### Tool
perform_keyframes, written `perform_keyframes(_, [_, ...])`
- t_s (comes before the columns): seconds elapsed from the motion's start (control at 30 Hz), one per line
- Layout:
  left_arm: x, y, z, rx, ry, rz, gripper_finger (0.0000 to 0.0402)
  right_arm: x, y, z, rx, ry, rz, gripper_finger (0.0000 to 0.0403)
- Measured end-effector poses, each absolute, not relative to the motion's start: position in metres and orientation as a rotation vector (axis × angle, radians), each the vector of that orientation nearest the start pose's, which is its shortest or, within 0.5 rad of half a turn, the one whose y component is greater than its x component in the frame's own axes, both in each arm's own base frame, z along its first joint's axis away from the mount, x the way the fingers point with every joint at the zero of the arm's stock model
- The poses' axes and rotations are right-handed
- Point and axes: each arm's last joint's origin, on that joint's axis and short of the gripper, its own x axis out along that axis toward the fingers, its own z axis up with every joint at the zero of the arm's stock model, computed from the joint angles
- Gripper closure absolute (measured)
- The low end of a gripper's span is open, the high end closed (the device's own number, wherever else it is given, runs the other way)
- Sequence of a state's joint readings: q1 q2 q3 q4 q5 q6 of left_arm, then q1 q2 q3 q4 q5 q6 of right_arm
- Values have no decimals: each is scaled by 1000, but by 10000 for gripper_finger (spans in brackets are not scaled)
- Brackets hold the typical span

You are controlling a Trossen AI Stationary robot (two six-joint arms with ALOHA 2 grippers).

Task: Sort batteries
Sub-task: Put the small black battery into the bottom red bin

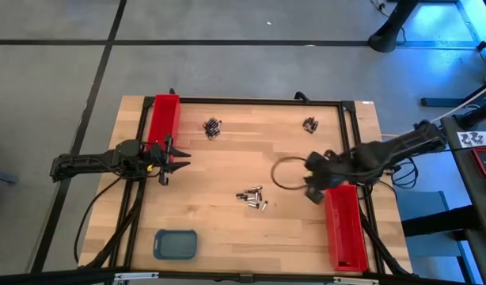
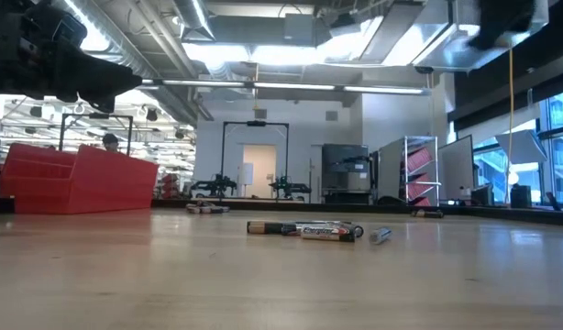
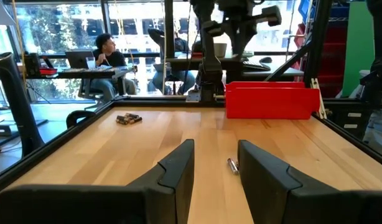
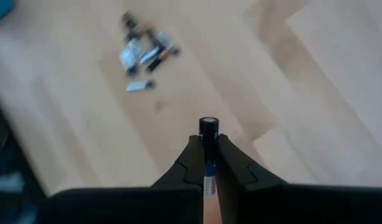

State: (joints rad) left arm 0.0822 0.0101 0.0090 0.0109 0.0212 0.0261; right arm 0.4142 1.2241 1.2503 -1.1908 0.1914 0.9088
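Small silvery and dark batteries lie in three loose clusters on the wooden table: one at the centre (image 1: 255,198) (image 4: 144,53), one at the far middle (image 1: 213,127) and one at the far right (image 1: 309,123). My right gripper (image 1: 313,190) (image 4: 208,146) hangs above the table's right part, beside the far end of the right red tray (image 1: 344,226), and is shut on one battery. My left gripper (image 1: 170,161) (image 3: 216,168) stands open and level at the table's left, next to the left red tray (image 1: 164,119), with nothing between its fingers. My right gripper pinches one battery between its two fingertips; the battery's dark round end (image 4: 208,126) sticks out past them. The battery lies along the fingers, which slant down from above. It is lifted clear of the table.
A blue-grey rounded tray (image 1: 176,244) sits near the front left edge. A thin dark loop (image 1: 286,172) shows beside my right gripper. A black frame (image 1: 251,100) runs round the table top. One battery (image 3: 232,164) lies on the wood ahead of my left gripper.
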Motion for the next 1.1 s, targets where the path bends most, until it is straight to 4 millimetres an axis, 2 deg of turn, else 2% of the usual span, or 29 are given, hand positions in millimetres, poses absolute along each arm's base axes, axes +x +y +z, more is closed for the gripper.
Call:
perform_keyframes(0.2, [97,7,167,27,-9,61,288,162,103,336,389,1227,-105,390])
perform_keyframes(0.37, [97,7,167,27,-10,61,288,137,122,327,284,1366,-11,391])
perform_keyframes(0.57, [97,7,167,27,-10,61,288,120,134,296,179,1470,25,389])
perform_keyframes(0.73, [97,7,167,27,-9,61,288,110,134,263,148,1503,53,387])
perform_keyframes(0.9, [97,7,167,27,-10,61,288,107,130,233,154,1494,78,387])
perform_keyframes(1.1, [97,7,167,27,-10,61,288,107,129,207,118,1465,108,387])
